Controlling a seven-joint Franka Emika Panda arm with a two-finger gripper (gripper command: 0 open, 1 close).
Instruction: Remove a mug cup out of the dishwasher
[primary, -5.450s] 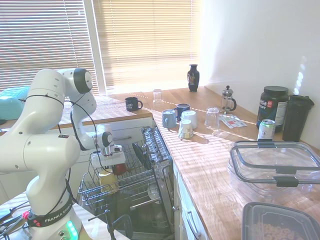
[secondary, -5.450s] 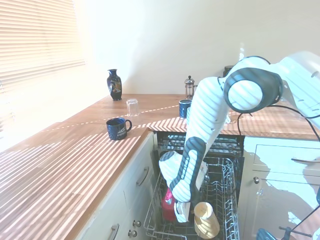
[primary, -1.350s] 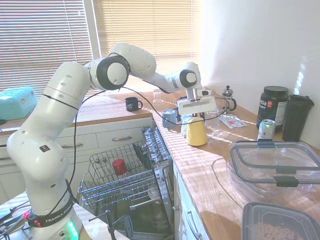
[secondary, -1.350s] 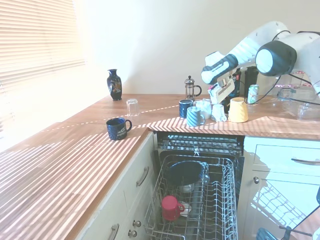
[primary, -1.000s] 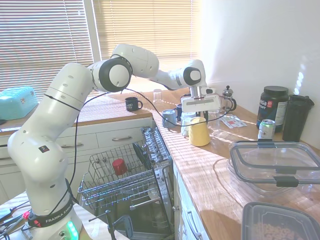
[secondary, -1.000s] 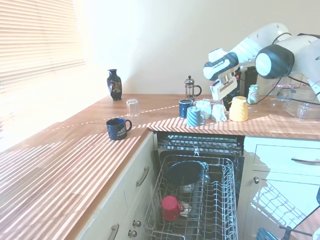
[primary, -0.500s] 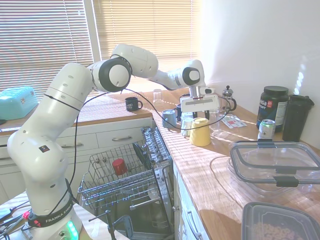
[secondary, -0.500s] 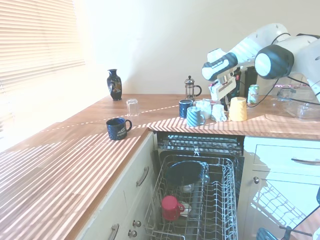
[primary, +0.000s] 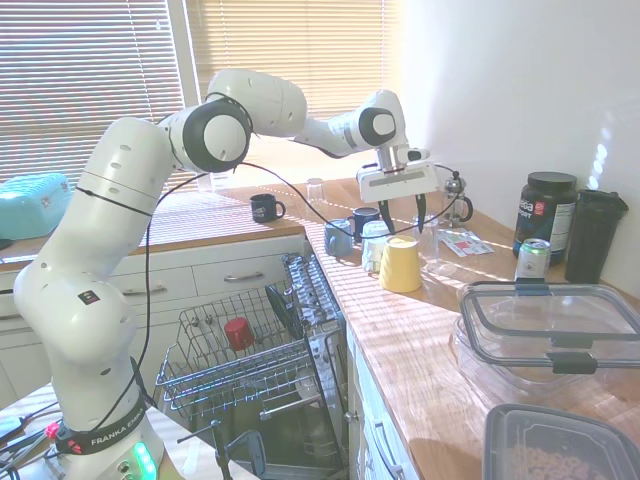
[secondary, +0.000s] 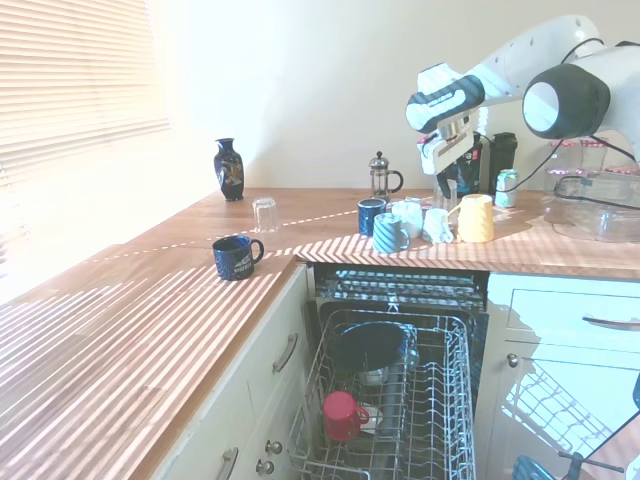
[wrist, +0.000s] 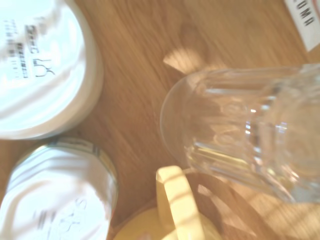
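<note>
Sitting upside down on the wooden counter (primary: 400, 330) is the pale yellow ceramic mug cup (primary: 401, 264), close to a bunch of small white and blue cups (primary: 352, 236) and a clear drinking glass (wrist: 250, 130). It is not inside the dishwasher with the grey wire rack (primary: 235, 365) any more, so the main job looks done. A small red cup (secondary: 340, 415) is seen in the rack, but that one is not part of the job. The white arm's gripper (primary: 400, 205) is seen up above the yellow mug, not touching it. The jaws are spread apart and nothing is held in them. Only pulling the arm away seems to be left.
</note>
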